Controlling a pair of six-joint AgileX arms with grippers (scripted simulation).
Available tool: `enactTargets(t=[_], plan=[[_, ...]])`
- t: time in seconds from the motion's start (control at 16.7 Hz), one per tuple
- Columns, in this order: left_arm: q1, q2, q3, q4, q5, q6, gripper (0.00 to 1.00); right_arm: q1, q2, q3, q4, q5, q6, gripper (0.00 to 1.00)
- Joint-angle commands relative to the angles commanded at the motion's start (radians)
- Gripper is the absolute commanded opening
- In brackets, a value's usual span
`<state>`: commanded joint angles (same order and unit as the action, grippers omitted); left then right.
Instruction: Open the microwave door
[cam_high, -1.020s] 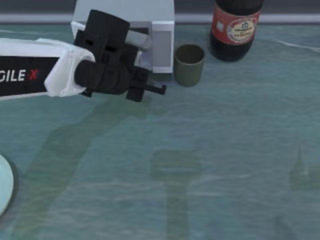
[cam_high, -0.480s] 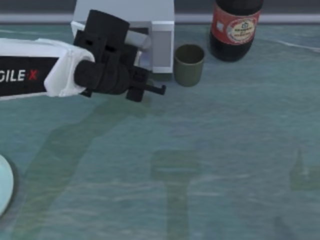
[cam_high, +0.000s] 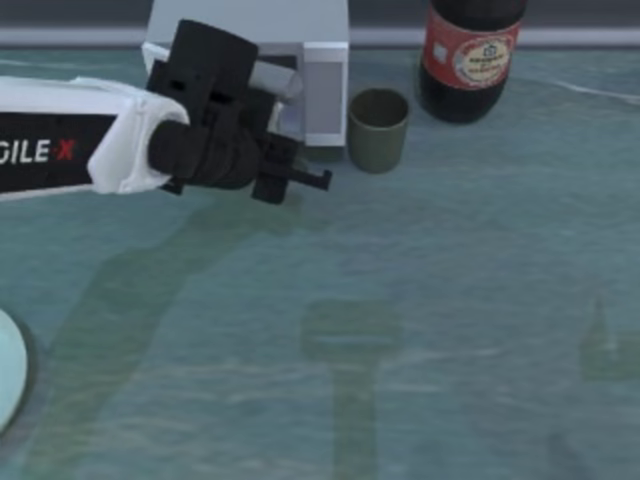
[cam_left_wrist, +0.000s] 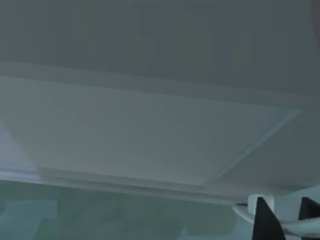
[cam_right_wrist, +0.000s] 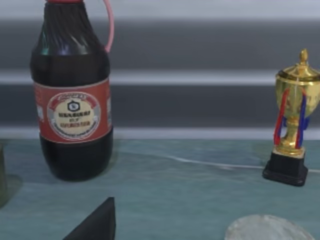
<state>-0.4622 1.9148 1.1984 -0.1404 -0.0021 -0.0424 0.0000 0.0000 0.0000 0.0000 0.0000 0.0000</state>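
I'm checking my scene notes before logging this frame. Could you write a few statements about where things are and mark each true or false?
1. The left gripper is in front of the microwave. True.
2. The cup stands to the left of the microwave. False: it stands at its right, between it and the bottle.
3. The bottle has a red label. True.
4. The trophy lies tipped over. False: it stands upright.
5. The right arm is reaching across the table in the top view. False: it does not show there.

Readable lettering: one partial word on an arm.
The white arm (cam_high: 70, 135) at upper left shows "GILE X"; the bottle (cam_right_wrist: 72, 95) label's print is too small to read.
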Motion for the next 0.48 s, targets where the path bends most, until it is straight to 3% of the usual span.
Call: enactTargets(t=[0.48], plan=[[0.012, -0.019, -0.024, 0.006, 0.038, 0.038, 0.0, 0.0, 0.0, 0.0, 0.0, 0.0, 0.0, 1.0]])
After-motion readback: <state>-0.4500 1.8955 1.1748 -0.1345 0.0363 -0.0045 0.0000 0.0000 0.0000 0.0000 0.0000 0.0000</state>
